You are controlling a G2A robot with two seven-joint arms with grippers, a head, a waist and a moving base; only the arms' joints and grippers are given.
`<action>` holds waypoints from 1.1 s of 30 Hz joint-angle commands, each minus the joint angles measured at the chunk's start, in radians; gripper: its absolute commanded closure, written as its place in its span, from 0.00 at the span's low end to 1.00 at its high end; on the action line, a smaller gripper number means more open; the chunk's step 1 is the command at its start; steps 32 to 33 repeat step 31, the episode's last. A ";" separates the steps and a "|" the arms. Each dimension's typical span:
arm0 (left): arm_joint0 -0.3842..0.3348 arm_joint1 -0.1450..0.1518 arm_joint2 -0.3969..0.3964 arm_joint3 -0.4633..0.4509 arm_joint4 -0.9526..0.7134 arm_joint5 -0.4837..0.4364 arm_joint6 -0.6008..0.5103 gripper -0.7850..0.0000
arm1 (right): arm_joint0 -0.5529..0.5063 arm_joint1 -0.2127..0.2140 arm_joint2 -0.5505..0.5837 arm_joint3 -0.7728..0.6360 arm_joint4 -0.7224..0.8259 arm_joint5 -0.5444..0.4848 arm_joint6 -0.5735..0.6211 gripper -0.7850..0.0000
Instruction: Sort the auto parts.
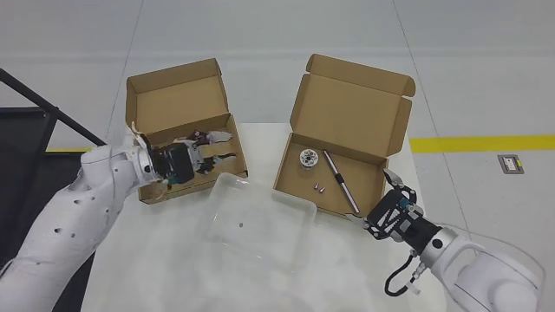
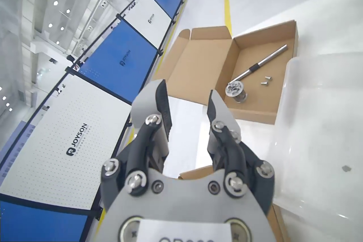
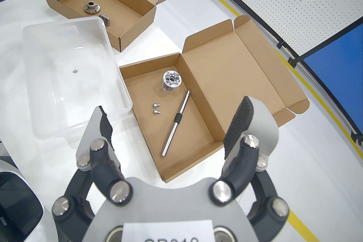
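A: Quick one first: what can't you make out?

B: Look in the tray [image 3: 116, 67]. There's a dark speck [image 3: 75, 71] on its floor, too small for you to name. From above, your left tool [image 1: 201, 156] hangs over the left box [image 3: 127, 9] and covers what lies inside.

A: And from your right wrist?

B: There you get a round metal flange [image 3: 90, 7] on that box's floor, with a small bracket [image 3: 105, 19] just beside it. The tray's rim cuts off the bracket's lower part.

A: Left tool's grip?

B: Jaws a narrow way apart, nothing between them. A scrap of cardboard edge pokes out under its base, the rest hidden.

A: Right side?

B: Your right tool [image 3: 173, 109] is spread wide and empty, above the counter [image 1: 173, 256] at the near right corner of the right box [image 3: 195, 118].

A: The parts in there?

B: All bright bare metal, none touching. A spool [image 3: 169, 81] stands upright towards the lid side, with holes drilled in its top face. A long rod [image 3: 175, 124] with a dark band at its middle lies flat slantwise across the box. Two screws [image 3: 156, 111] sit close together on the tray side. The tray lies between the boxes, hard against the right one. Touching or not, you can't tell.
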 commanded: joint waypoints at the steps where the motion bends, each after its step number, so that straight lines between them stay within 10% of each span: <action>1: 0.050 0.016 -0.045 -0.068 -0.025 -0.012 -0.006 0.56 | 0.000 0.000 0.000 0.000 0.000 0.000 0.000 0.00; 5: 0.115 0.041 -0.116 -0.139 -0.055 -0.034 0.000 0.50 | 0.000 0.000 0.000 0.000 0.000 0.000 0.000 0.00; 7: 0.124 0.047 -0.134 -0.143 -0.051 -0.052 0.004 0.23 | 0.000 0.000 0.000 0.000 0.000 0.000 0.000 0.00; 8: 0.122 0.046 -0.129 -0.144 -0.054 -0.046 0.003 0.46 | 0.000 0.000 0.000 0.000 0.000 0.000 0.000 0.00; 14: 0.124 0.048 -0.134 -0.143 -0.051 -0.052 0.004 0.23 | 0.000 0.000 0.000 0.000 0.000 0.000 0.000 0.00; 33: 0.124 0.047 -0.134 -0.143 -0.051 -0.052 0.004 0.23 | 0.000 0.000 0.000 0.000 0.000 0.000 0.000 0.00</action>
